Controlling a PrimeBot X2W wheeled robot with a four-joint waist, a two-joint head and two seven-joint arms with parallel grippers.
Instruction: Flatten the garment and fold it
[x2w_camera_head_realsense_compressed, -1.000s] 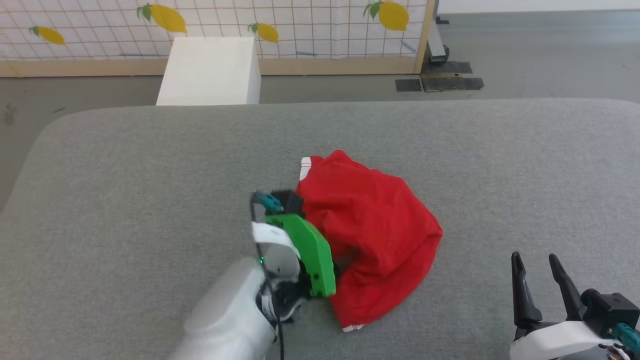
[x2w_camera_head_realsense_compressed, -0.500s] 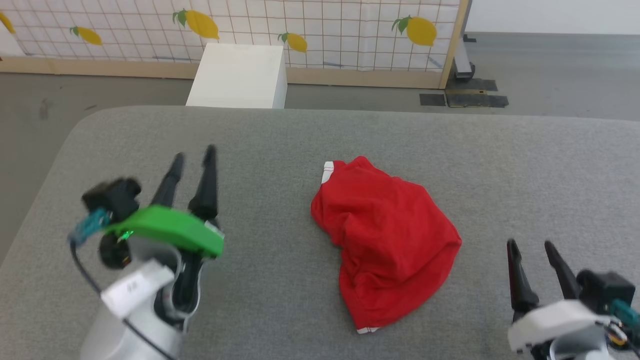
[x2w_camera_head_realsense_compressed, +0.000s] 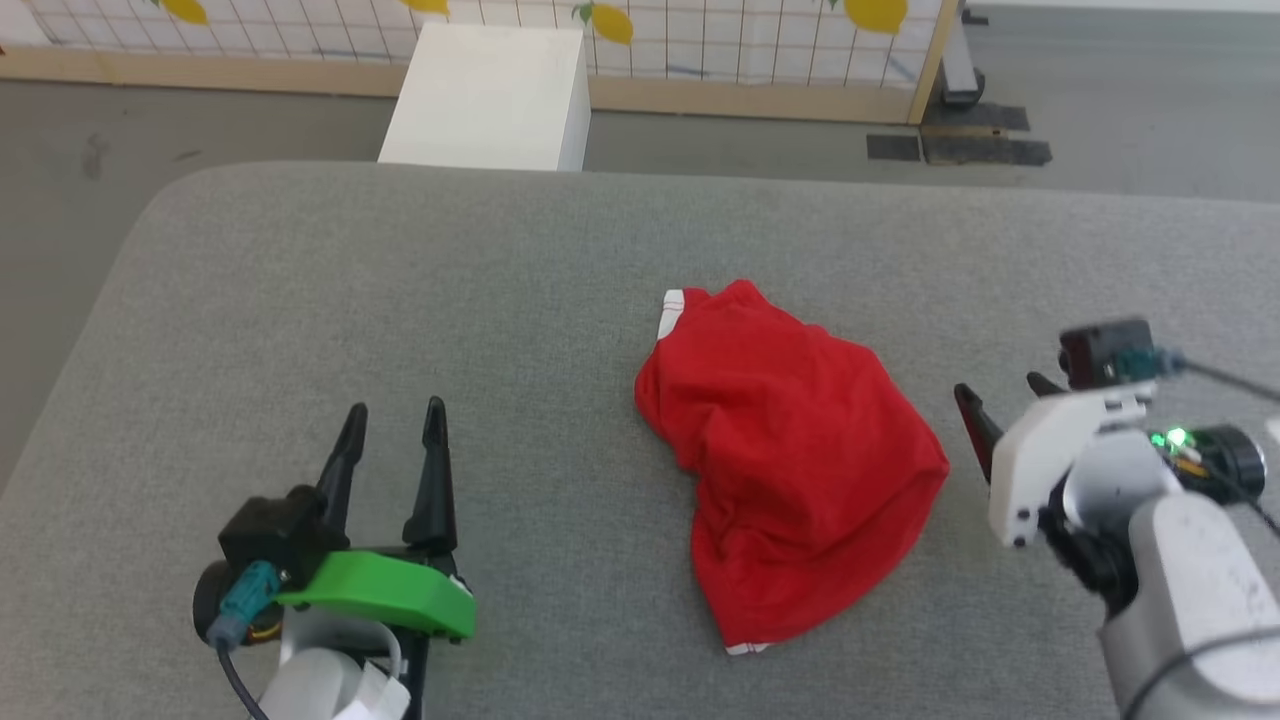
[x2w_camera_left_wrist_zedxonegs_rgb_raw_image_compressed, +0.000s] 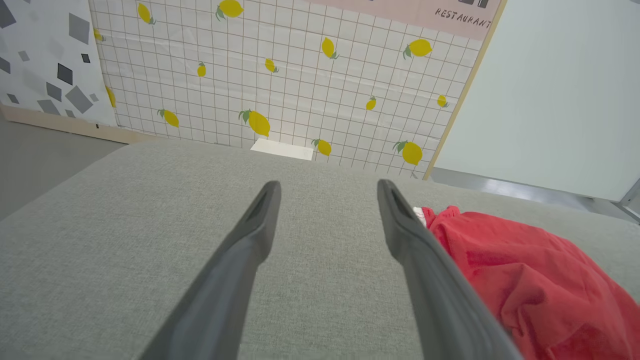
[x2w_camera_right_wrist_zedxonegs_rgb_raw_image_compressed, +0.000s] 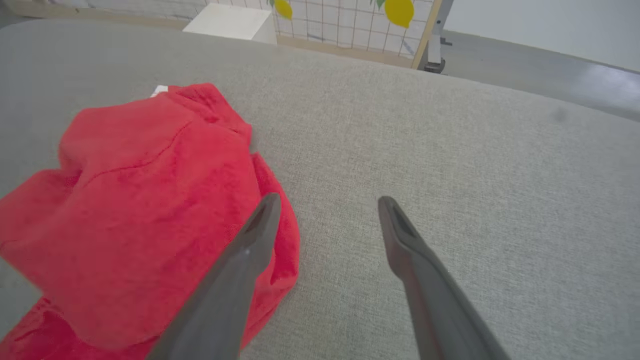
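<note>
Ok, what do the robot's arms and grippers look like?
Both grippers have two long, dark, tapering fingers. The left gripper carries a bright green cover plate; the right gripper carries a white cover plate. Each has a black block with a teal connector and dark cable. The right forearm is pale grey, a small green light at its wrist.

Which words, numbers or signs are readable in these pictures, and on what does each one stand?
"RESTAURANT": on the pink band atop the lemon-patterned panel, left wrist view.
Larger letters above it: cut off by the picture's edge, unreadable.
The garment: no lettering shows on its visible side.
</note>
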